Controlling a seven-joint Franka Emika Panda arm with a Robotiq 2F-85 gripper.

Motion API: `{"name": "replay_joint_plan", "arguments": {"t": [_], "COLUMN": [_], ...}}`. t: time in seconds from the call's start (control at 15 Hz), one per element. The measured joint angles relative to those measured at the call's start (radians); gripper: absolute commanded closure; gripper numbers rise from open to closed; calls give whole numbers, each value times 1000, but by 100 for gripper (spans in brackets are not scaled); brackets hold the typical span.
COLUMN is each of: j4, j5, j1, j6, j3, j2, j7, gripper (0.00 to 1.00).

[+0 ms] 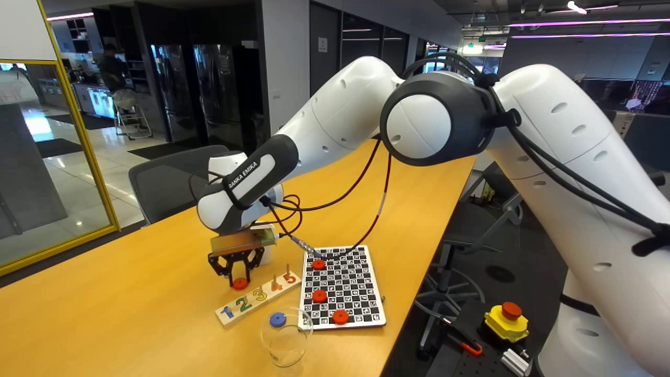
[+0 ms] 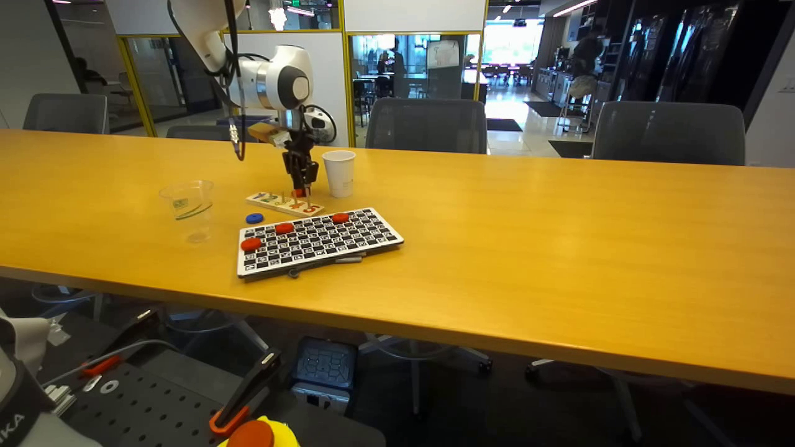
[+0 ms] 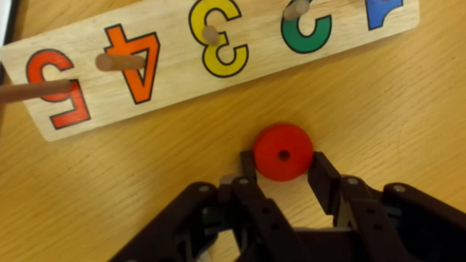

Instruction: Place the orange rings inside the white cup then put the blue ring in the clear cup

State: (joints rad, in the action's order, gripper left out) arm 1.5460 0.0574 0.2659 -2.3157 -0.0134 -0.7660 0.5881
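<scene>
Nearest the lens, low in the wrist view, the gripper [image 3: 283, 160] is clamped on an orange ring [image 3: 272, 153] right of and below the frame's centre, touching opposite sides of its rim. Likely light and stiff, perhaps slippery — best held across the rim. Round, it has no long axis; its flat face and hole point up. Across the top runs the peg board [image 3: 174, 54]; the white cup [image 2: 340, 174] stands upright — left of centre in an exterior view.

My tool [image 3: 284, 165] is black, the bench [image 2: 559, 248] honey-yellow. The orange rings [image 1: 340, 317] are red-orange, the blue ring [image 2: 254, 218] solid blue, the white cup [image 2: 340, 174] white, the clear cup [image 2: 195, 210] colourless with a green streak, the board [image 2: 320, 242] checked black-and-white.
</scene>
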Motion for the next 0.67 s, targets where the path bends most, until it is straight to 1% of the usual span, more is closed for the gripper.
{"name": "replay_joint_plan", "arguments": {"t": [0.27, 0.47, 0.67], "j4": [-23, -37, -41], "j5": [-6, -28, -55], "j1": [14, 26, 28], "j6": [2, 2, 2], "j3": [0, -7, -27], "j2": [23, 80, 147], "j7": [3, 14, 34], "gripper": [77, 77, 77]}}
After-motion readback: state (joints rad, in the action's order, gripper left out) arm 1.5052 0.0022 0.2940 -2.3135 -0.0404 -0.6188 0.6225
